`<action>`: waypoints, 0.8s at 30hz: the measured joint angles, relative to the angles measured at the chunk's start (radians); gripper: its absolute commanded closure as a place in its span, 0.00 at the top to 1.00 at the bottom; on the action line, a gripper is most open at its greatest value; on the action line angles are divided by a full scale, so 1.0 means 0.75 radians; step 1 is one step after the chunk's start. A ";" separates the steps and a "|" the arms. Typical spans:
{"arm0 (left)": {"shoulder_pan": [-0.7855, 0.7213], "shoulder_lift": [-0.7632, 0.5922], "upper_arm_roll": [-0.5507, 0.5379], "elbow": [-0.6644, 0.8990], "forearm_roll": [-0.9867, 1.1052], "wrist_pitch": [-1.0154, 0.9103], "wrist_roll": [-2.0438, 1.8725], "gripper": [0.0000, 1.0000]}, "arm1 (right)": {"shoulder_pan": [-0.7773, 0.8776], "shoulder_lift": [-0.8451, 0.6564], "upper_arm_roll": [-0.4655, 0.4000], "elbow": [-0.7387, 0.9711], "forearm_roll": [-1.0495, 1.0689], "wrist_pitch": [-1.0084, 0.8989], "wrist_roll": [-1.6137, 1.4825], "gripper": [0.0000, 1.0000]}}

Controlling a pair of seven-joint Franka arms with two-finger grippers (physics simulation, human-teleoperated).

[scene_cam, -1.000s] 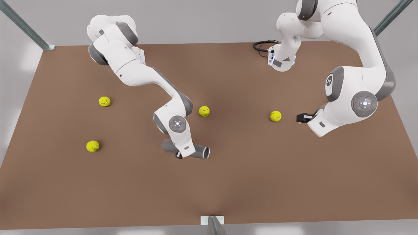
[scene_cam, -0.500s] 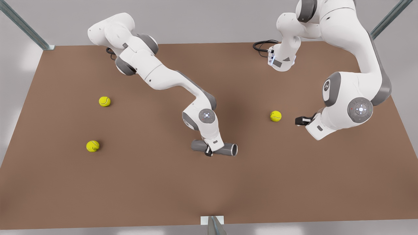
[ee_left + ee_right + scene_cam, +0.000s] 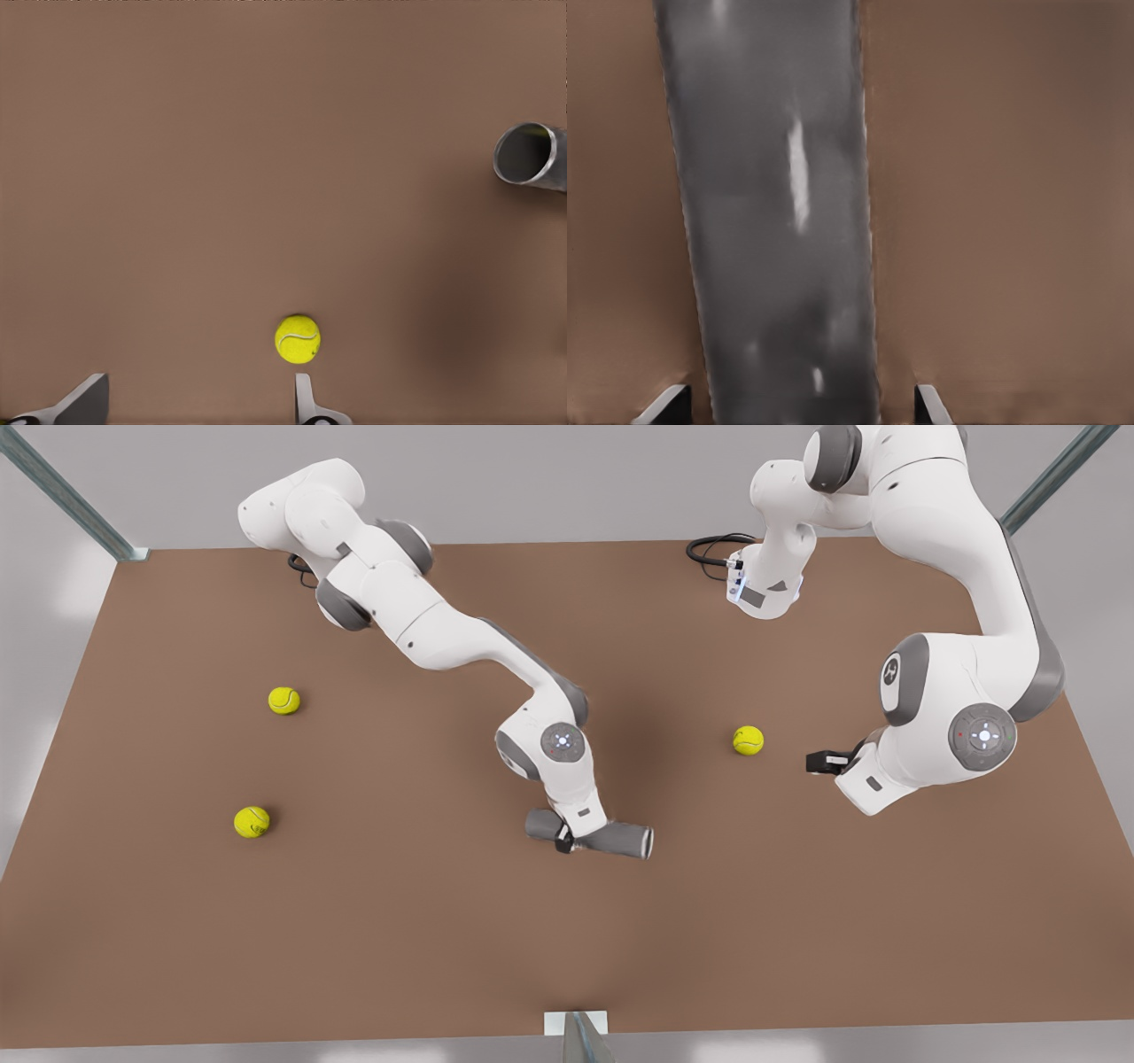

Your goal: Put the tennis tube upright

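— Grey and matte, with a dull sheen along its length: that is the tennis tube (image 3: 780, 221) between the right gripper (image 3: 799, 405) fingertips (image 3: 928, 404). Are they clamped on it?

— They sit on either side of the barrel, about at its middle; I judge the grip open, with the tube lying nearly level over the brown table (image 3: 354, 921), near the centre and toward the front edge.

— Why straddle it mid-length?

— Probably for balance: a long cylinder grasped at its middle should swing upright without much leverage against the pads. The smooth round wall may still slip.

— And the other arm?

— The left gripper (image 3: 195, 403) waits at the front view's right, fingers spread wide with nothing between them, a fuzzy yellow-green tennis ball (image 3: 298, 338) just ahead of them. Its camera looks into the tube's hollow end, ringed by a lighter silvery rim (image 3: 523, 152).

— So uprighting isn't done?

— Not yet; the tube needs tilting onto one end.
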 measured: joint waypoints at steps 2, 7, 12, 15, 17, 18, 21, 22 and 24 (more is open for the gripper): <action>0.000 0.000 0.000 0.000 0.000 0.000 0.000 1.00 | 0.003 -0.031 0.009 0.000 0.002 -0.070 0.002 1.00; 0.000 -0.002 0.001 -0.008 0.000 0.000 -0.002 1.00 | -0.109 -0.437 -0.083 -0.003 0.105 -0.616 0.105 1.00; 0.162 0.226 -0.041 0.005 -0.246 0.296 0.005 1.00 | -0.785 -0.856 -0.076 -0.144 0.137 -1.146 0.533 1.00; 0.417 0.509 -0.470 0.207 -0.440 0.391 0.071 1.00 | -0.815 -0.857 -0.075 -0.131 0.121 -1.172 0.530 1.00; 0.512 0.631 -0.655 0.211 -0.528 0.510 0.168 1.00 | -0.813 -0.858 -0.074 -0.121 0.120 -1.170 0.533 1.00; 0.529 0.692 -0.700 0.214 -0.565 0.564 0.253 1.00 | -0.815 -0.856 -0.074 -0.113 0.121 -1.170 0.534 1.00; 0.530 0.851 -0.807 0.270 -0.649 0.651 0.317 1.00 | -0.817 -0.855 -0.076 -0.113 0.122 -1.170 0.534 1.00; 0.527 0.884 -0.826 0.272 -0.665 0.687 0.329 1.00 | -0.817 -0.855 -0.078 -0.113 0.122 -1.170 0.534 1.00; 0.521 0.970 -0.858 0.274 -0.686 0.758 0.353 1.00 | -0.855 -0.855 -0.077 -0.111 0.178 -1.167 0.534 1.00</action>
